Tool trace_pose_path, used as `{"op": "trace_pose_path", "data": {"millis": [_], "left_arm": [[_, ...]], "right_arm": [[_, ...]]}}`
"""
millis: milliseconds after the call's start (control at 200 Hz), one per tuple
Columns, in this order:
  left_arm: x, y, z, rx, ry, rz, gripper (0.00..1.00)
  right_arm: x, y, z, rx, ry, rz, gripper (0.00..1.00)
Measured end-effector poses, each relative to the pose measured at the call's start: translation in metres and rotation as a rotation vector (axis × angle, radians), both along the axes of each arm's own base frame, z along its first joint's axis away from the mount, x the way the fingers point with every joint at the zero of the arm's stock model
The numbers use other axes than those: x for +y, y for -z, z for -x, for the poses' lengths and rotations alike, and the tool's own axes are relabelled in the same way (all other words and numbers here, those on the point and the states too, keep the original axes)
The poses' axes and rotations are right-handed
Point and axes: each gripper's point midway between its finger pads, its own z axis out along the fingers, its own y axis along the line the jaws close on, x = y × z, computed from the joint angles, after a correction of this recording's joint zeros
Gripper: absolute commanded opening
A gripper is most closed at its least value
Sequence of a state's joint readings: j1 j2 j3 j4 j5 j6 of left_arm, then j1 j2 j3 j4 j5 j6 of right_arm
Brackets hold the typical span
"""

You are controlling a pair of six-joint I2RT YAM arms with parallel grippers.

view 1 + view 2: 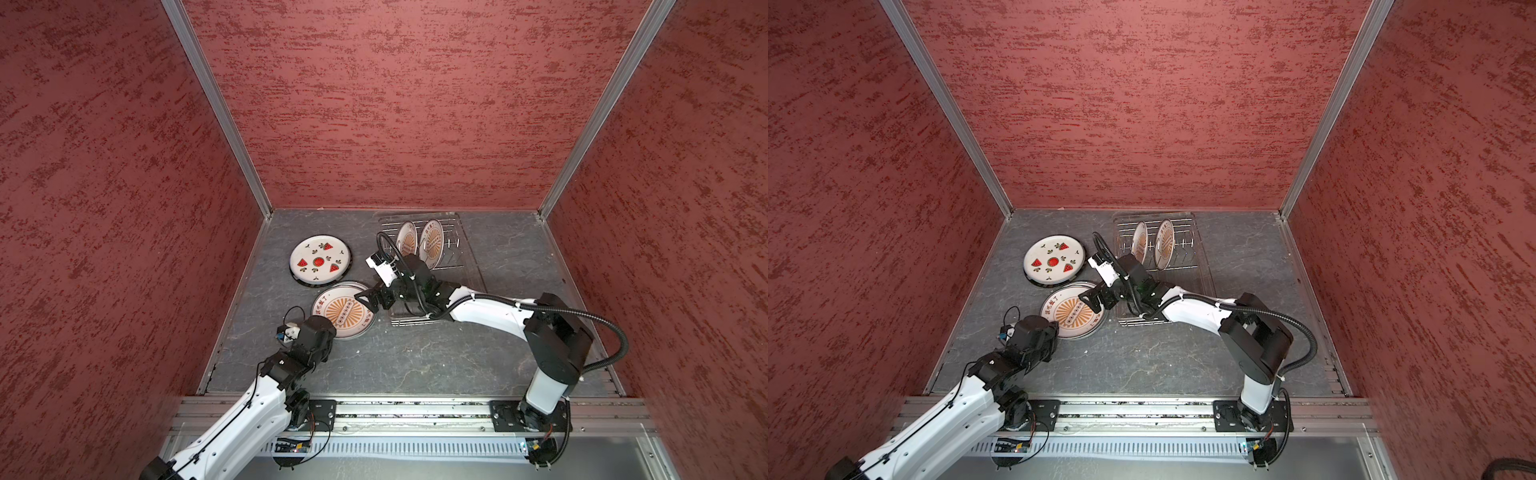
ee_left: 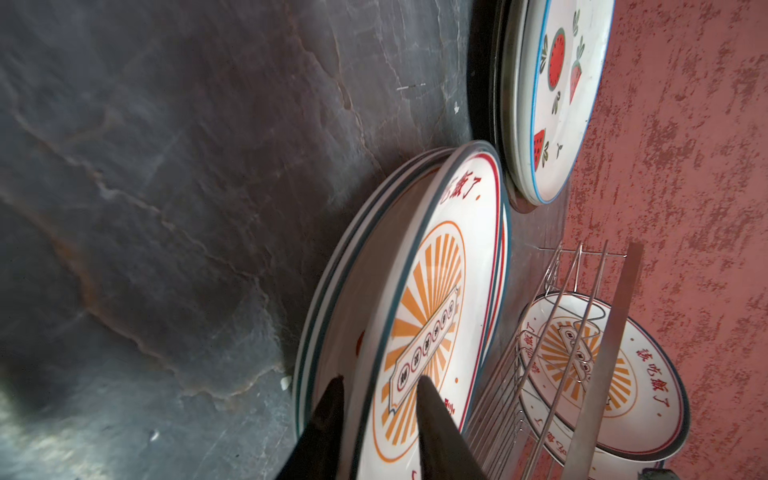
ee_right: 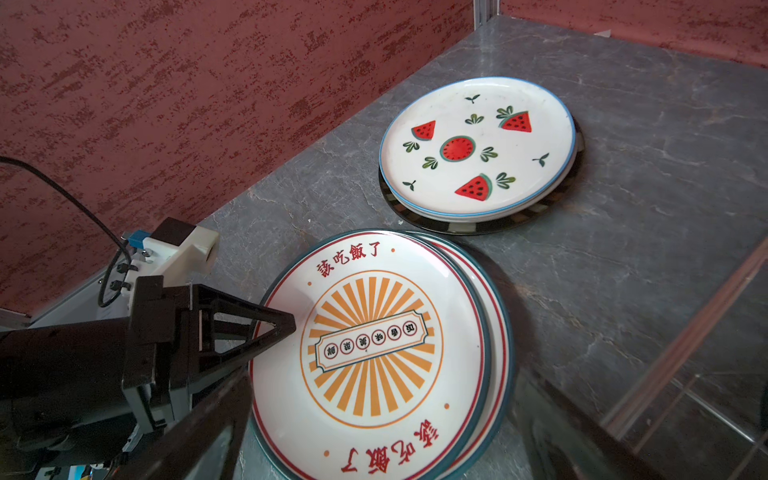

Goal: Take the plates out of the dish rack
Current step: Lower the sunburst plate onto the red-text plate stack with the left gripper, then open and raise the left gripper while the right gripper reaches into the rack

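Along the left of the grey tabletop (image 1: 415,361): two stacks of plates lie flat, just beside each other and clear of the rack.
Far stack: the watermelon plate (image 3: 478,149) is on top, with another white rim under it and a dark-rimmed plate (image 3: 478,227) at the bottom.
Near stack: the top sunburst plate (image 3: 374,345) lies face up. It is shifted toward the left arm, so the rim of the lower sunburst plate (image 3: 496,332) shows on its far side.
Rack: the dish rack (image 1: 1185,245) sits toward the back, right of the stacks, on a clear tray (image 1: 473,268).
Plates in the rack: the first racked plate (image 1: 406,241) and the second racked plate (image 1: 432,243), both with the sunburst print, stand on edge side by side among the prongs.
Left end effector: the left gripper (image 2: 381,386) straddles the near rim of the top sunburst plate. One finger is over the face and one under the edge. I cannot tell whether the pads press the rim or have let go.
Right end effector: the right gripper (image 1: 366,302) is spread wide and holds nothing. It hovers at the rack-side edge of the near stack, with its arm crossing the near end of the rack.
Surround: red textured walls (image 1: 395,104) stand on three sides.
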State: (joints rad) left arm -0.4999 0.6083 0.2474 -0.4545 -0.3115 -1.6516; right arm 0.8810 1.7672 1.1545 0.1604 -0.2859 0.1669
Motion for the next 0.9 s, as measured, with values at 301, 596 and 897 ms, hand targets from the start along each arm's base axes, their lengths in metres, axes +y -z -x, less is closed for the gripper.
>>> {"op": "trace_pose_path", "data": {"millis": [301, 596, 897], "left_arm": [[0.002, -0.004, -0.004, 0.066, -0.013, -0.06, 0.35], [0.008, -0.003, -0.001, 0.103, -0.028, -0.101, 0.35], [0.011, -0.003, -0.001, 0.099, -0.04, -0.109, 0.37]], "right_arm": [[-0.001, 0.002, -0.001, -0.001, 0.007, 0.012, 0.99], [-0.002, 0.003, -0.002, -0.008, 0.018, 0.019, 0.99], [-0.002, 0.003, -0.003, -0.012, 0.02, 0.021, 0.99]]}}
